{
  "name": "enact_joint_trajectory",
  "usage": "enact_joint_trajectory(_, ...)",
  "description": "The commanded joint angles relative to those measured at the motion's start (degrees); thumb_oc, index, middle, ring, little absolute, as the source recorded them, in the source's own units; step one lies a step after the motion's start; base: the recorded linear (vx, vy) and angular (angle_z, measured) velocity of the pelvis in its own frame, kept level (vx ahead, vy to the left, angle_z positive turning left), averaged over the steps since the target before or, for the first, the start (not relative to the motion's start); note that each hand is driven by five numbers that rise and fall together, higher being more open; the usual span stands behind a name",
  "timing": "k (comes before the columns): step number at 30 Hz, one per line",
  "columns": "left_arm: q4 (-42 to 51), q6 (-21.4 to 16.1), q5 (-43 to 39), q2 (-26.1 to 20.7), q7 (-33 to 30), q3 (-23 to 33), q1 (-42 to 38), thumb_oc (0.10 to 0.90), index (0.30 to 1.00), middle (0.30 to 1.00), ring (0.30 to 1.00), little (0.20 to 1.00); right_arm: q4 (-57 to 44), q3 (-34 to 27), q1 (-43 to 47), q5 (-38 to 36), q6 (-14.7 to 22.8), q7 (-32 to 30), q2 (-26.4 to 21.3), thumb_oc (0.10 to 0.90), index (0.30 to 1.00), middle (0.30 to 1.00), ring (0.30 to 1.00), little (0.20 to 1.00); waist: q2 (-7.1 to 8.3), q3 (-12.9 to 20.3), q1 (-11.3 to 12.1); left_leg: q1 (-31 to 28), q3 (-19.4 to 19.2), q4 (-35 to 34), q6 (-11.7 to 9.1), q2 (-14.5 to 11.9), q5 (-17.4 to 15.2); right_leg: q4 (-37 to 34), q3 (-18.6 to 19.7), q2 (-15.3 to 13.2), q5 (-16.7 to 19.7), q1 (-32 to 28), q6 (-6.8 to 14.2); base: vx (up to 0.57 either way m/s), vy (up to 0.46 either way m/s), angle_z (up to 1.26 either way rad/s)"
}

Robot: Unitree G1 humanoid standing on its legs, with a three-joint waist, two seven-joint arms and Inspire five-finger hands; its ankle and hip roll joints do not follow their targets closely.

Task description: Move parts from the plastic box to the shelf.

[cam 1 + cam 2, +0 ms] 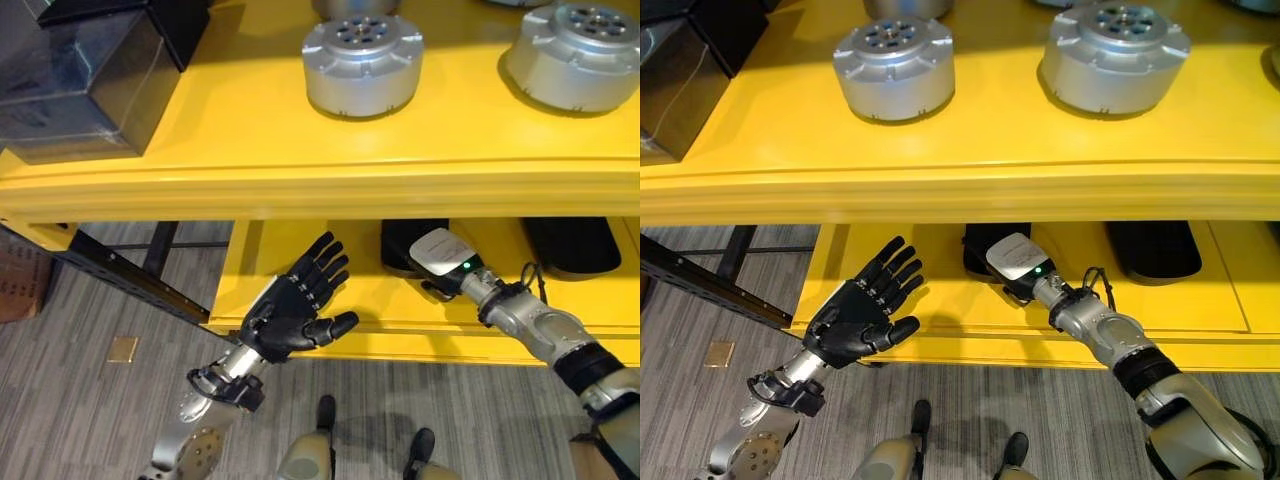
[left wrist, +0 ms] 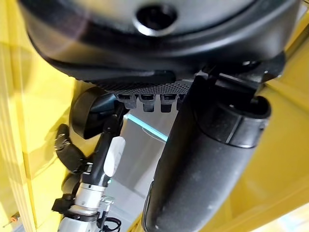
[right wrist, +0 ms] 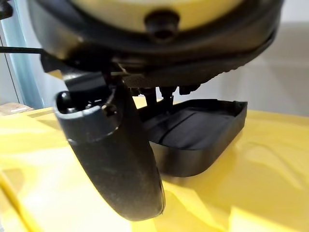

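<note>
Shelf in yellow spans both head views in 2 tiers: its upper tier carries several round silver parts and a dark box at the far left, its lower tier holds 2 flat black trays. Right hand reaches into the lower tier at the nearer black tray, which lies just past the fingers with its long axis running away from the hand; the fingers are released. Left hand hovers over the lower tier's front edge, fingers spread and released, holding nothing. So the right hand is the nearer one to the tray.
</note>
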State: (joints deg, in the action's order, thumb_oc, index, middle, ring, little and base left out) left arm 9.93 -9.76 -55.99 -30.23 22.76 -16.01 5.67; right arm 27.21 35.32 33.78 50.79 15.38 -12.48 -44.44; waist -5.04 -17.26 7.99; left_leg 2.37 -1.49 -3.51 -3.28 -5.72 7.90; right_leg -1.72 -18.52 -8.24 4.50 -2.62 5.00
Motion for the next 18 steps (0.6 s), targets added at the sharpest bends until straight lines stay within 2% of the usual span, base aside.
enact_joint_trajectory(1,8.8,-4.4,-1.7,-0.4,2.0,0.4,-0.9,0.900,1.000,1.000,1.000,1.000,-2.1,0.8,5.2,1.4,-3.1,-5.2,-2.7,0.900,1.000,1.000,1.000,1.000,2.16,4.7,0.1,-0.4,0.2,0.9,-0.7,-1.6,-0.5,6.3,5.1,-2.0,-3.4,2.0,-0.7,0.00,-0.007,-0.03)
enact_joint_trajectory(7,8.9,-4.6,-2.2,-0.5,2.2,0.7,-0.6,0.900,1.000,1.000,1.000,1.000,-1.3,0.2,5.5,3.6,-3.9,-5.5,-2.9,0.900,1.000,1.000,1.000,1.000,1.87,4.7,-0.1,-0.6,0.0,0.8,-0.7,-1.7,-0.6,6.3,5.2,-2.0,-3.5,2.0,-0.7,-0.01,0.010,-0.05)
enact_joint_trajectory(12,8.9,-4.5,-2.3,-0.5,2.3,0.7,-0.4,0.900,1.000,1.000,1.000,1.000,-0.3,0.0,4.8,4.7,-6.7,-6.3,-3.3,0.900,1.000,1.000,1.000,1.000,1.81,4.9,-0.2,-1.0,-0.1,0.6,-0.7,-1.7,-0.6,6.1,5.3,-2.1,-3.5,1.6,-0.6,0.00,0.001,-0.01)
enact_joint_trajectory(18,8.9,-4.6,-2.5,-0.5,2.4,0.9,-0.4,0.900,1.000,1.000,1.000,1.000,0.8,-0.2,4.9,4.8,-8.1,-5.4,-3.4,0.900,1.000,1.000,1.000,1.000,1.73,5.0,-0.3,-1.1,-0.3,0.5,-0.7,-1.7,-0.7,6.0,5.3,-2.1,-3.5,1.6,-0.6,0.00,0.000,0.00)
